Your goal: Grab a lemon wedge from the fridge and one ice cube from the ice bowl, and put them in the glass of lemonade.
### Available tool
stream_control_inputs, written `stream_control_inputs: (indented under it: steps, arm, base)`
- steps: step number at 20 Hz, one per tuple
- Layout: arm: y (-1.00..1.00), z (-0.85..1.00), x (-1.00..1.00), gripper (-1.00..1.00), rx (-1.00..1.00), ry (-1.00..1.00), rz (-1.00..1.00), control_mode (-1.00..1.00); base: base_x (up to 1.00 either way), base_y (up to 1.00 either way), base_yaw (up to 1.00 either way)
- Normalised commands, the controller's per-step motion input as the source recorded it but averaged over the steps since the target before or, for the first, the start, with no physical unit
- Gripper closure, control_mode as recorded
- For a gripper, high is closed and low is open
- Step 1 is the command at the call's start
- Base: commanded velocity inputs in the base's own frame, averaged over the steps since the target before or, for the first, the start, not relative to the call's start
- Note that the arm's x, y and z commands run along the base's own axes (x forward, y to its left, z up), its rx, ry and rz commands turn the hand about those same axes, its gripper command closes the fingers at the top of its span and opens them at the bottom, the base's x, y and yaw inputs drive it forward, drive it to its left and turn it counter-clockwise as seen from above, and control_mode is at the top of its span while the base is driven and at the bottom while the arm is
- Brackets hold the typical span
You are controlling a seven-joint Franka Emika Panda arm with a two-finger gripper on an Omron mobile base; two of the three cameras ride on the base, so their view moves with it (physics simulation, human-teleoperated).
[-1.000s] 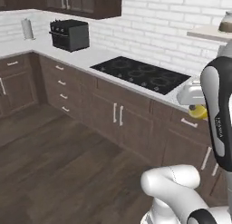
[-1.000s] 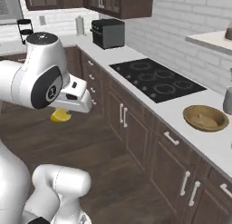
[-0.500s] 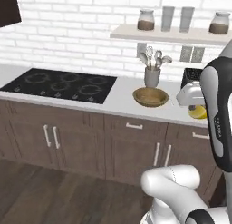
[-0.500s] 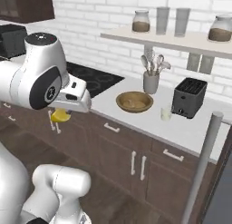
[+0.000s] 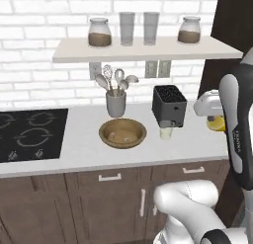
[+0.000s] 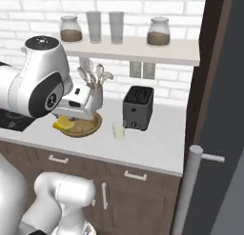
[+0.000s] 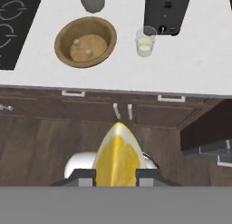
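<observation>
My gripper (image 7: 117,177) is shut on the lemon wedge (image 7: 117,156), a bright yellow slice held over the wooden floor in front of the counter. The same lemon wedge (image 5: 216,123) hangs under the hand at the right, and the lemon wedge (image 6: 62,124) also shows from the other side. On the counter, the brown ice bowl (image 7: 63,35) holds two small ice cubes (image 7: 88,51). The glass of lemonade (image 7: 145,41) stands to its right, in front of the toaster. The ice bowl (image 5: 122,133) and the glass (image 5: 166,133) sit apart. The fridge (image 6: 224,110) stands at the right, its door shut.
A black toaster (image 5: 169,105) and a grey utensil cup (image 5: 116,103) stand behind the bowl. A black cooktop (image 5: 29,134) lies to the left. A shelf (image 5: 143,49) above carries jars and two tall glasses. The fridge door handle (image 6: 190,181) juts out at lower right.
The whole scene has swung as the base moved: the cooktop slid left, and the bowl, glass, toaster and fridge came in front. The lemon wedge stays in the gripper.
</observation>
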Motion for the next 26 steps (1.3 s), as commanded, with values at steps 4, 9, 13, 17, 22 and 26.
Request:
stream_control_inputs:
  steps: [4,9,13,17,22,26]
  arm:
    - [0.00,0.00,0.00,1.00,0.00,0.00,0.00,1.00]
    - [0.00,0.00,0.00,1.00,0.00,0.00,0.00,1.00]
    - [0.00,0.00,0.00,1.00,0.00,0.00,0.00,1.00]
    - [0.00,0.00,0.00,1.00,0.00,0.00,0.00,1.00]
    - [0.00,0.00,0.00,1.00,0.00,0.00,0.00,1.00]
    - [0.05,-0.05,0.00,1.00,-0.01,0.03,0.00,-1.00]
  base:
    - [0.87,0.00,-0.23]
    - [0.63,0.19,-0.18]
    - [0.04,0.02,-0.05]
    - [0.00,0.03,0.00]
    - [0.00,0.03,-0.01]
    - [0.00,0.08,0.00]
